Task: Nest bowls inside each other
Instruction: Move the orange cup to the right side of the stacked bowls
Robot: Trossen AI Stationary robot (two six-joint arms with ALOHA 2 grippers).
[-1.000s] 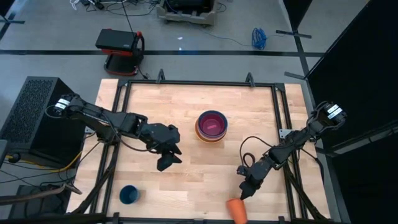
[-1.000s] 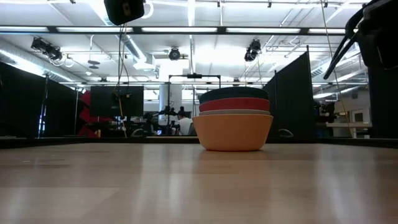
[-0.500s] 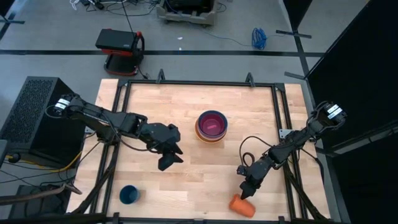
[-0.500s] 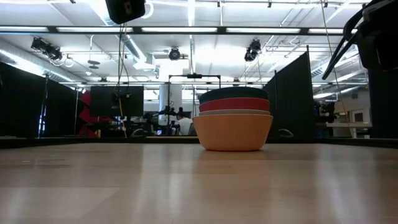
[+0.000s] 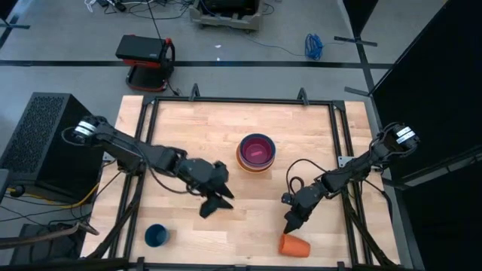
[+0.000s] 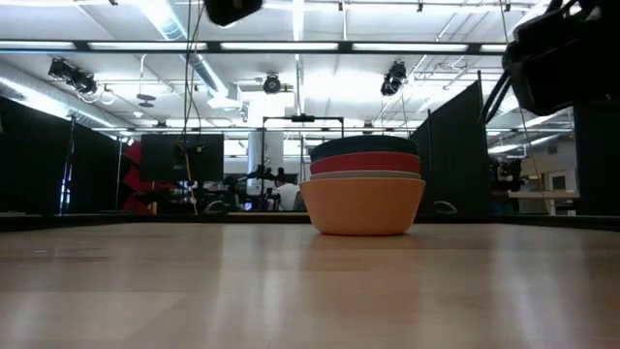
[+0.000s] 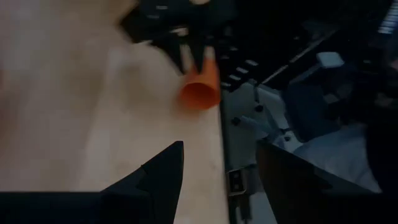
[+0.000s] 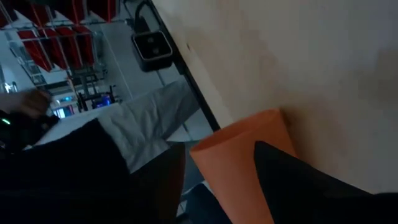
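The stack of wide, shallow round plastic bowls (image 5: 256, 153), nested with magenta-pink on top inside teal-blue and orange at the bottom, sits on the pale wooden table (image 5: 196, 128) slightly toward one o'clock from its centre. In the low view the stack (image 6: 363, 192) shows orange, white, red-orange and teal rims from the bottom up. The left gripper (image 5: 218, 202) hovers at seven o'clock from the stack, fingers apart and empty. The right gripper (image 5: 290, 223) hangs at five o'clock from the stack, fingers apart, holding nothing, just above a small narrow orange cup (image 5: 294, 245) lying on its side. A small dark blue cup (image 5: 156, 235) stands near the table's seven o'clock corner. No writing is legible.
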